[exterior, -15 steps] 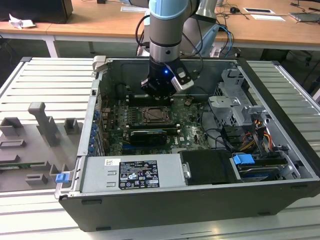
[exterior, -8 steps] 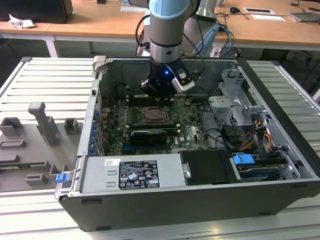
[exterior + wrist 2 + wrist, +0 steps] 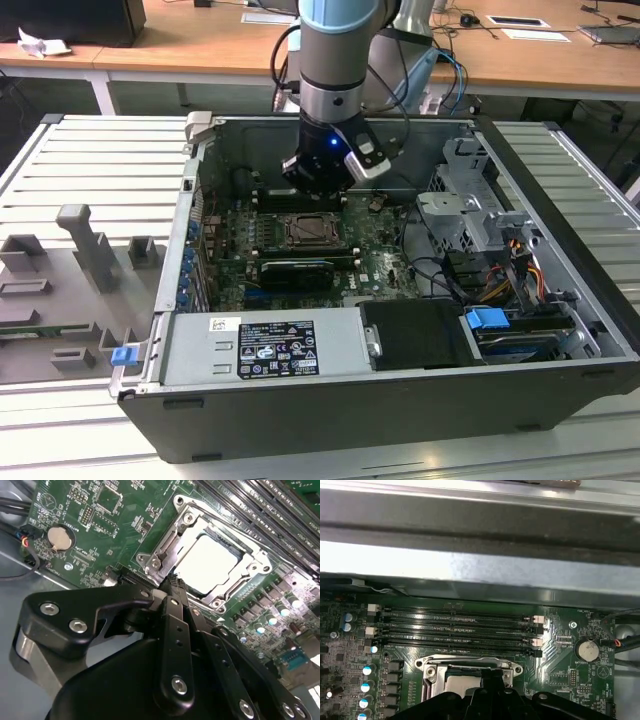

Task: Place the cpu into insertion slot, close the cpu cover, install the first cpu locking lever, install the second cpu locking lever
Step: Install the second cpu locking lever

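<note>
gripper: fingers pressed together, nothing held | held just above cover | chip is seated in socket

No print on the white label is readable.

You are looking at a robotics lab or electronics workshop: an opened computer case lies on a ribbed metal table with grey fixtures, and wooden desks carrying papers and cables stand behind.
</note>
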`<state>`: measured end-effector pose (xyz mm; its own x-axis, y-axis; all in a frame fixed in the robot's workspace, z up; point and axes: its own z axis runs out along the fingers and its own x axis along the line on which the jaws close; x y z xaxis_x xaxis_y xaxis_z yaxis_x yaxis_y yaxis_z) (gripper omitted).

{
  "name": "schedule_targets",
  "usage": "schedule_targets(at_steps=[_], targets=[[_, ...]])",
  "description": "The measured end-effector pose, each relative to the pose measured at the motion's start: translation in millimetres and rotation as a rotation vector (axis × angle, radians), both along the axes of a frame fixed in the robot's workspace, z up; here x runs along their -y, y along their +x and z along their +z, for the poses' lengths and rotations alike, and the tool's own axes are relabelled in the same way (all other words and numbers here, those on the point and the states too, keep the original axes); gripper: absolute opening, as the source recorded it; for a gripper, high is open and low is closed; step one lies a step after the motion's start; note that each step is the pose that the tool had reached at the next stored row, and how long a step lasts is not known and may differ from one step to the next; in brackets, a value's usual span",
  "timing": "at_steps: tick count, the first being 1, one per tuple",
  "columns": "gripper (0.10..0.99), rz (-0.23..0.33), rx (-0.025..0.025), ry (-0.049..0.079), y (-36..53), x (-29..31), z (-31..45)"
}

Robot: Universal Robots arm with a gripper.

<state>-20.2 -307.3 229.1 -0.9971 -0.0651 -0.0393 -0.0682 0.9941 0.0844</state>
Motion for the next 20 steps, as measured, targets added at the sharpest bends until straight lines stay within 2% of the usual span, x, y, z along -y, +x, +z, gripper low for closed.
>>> schedule_targets(at_steps=[4,9,16,20], targets=[[0.106,0.0,0.0,0.0,0.1,0.8,4.4],[0.106,0.0,0.0,0.0,0.0,10.4,4.6],[0.106,0.0,-0.0001,-0.001,0.0,11.2,11.7],[0.106,0.0,0.0,-0.001,0.0,13.9,12.8]])
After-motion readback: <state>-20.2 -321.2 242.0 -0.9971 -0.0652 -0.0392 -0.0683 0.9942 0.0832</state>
